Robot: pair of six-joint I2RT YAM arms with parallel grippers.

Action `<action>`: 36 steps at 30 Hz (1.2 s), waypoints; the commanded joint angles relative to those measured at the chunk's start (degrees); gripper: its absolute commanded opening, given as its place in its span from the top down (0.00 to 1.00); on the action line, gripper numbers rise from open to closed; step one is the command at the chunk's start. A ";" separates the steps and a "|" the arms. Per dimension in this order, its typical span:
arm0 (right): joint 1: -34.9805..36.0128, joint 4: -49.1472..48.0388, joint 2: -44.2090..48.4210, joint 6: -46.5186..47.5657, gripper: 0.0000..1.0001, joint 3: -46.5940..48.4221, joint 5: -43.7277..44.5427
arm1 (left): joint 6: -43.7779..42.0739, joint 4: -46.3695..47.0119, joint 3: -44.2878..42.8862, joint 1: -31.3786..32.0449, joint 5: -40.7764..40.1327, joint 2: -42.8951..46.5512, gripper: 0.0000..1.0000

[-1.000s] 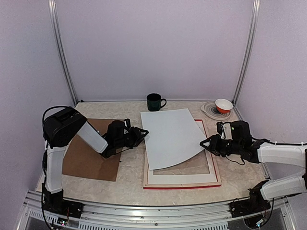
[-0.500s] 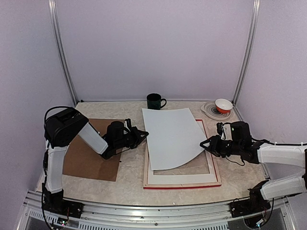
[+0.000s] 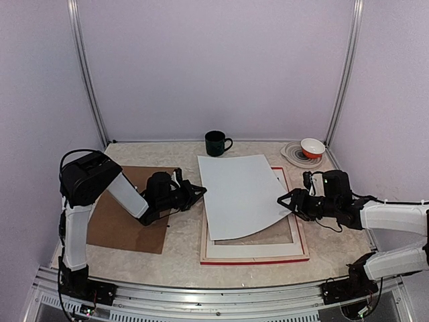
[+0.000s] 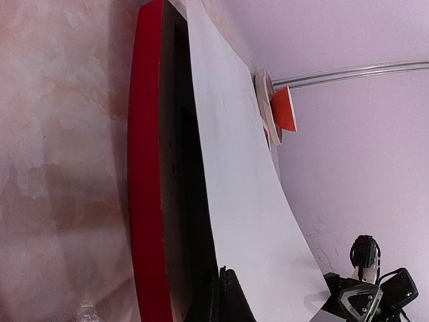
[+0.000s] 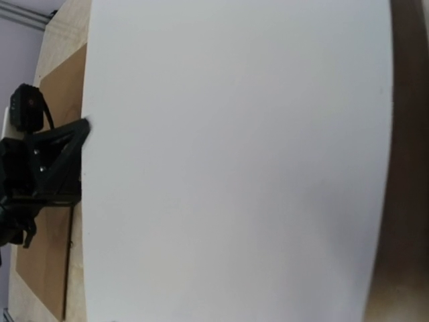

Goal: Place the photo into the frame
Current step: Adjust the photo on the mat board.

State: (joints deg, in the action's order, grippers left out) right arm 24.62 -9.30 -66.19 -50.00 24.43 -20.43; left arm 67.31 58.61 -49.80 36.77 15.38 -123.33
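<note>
Photo (image 3: 241,194) lies white back up on top of the frame (image 3: 255,260), around the middle of the bench (image 3: 181,258), a bit toward the right edge. It sits crooked. Its far-left corner hangs past the frame toward the mug (image 3: 216,143) at the far edge, and its near edge bows up, leaving the white mat (image 3: 255,249) and the opening bare along the frame's near side. Not seated yet.

Left jaws clenched, tips right at the photo's left edge. Can't tell if the paper is actually pinched between them. Right jaws look parted at the photo's right edge, near the lifted corner, and don't seem to be gripping it.

Brown board (image 3: 127,221) is flat by the left edge, under the left arm (image 3: 127,191).

Handling guess: a thin, light sheet, floppy and springy, since it holds a curl. It probably slides easily on the mat and creases if squeezed hard or shoved from one side. Best taken at the very margin on two opposite sides, or nudged flat at the corners. Keep off the middle. The frame looks stiff and heavy enough to stay put.
</note>
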 commanded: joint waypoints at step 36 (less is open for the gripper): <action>-1.33 14.46 -0.91 7.76 0.03 7.24 10.81 | -4.12 -10.41 3.18 0.29 8.38 9.37 1.00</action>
State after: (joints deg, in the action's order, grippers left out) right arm 24.08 1.48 -66.43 -43.51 29.54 -13.87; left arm 64.49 50.87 -45.01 36.71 23.40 -115.70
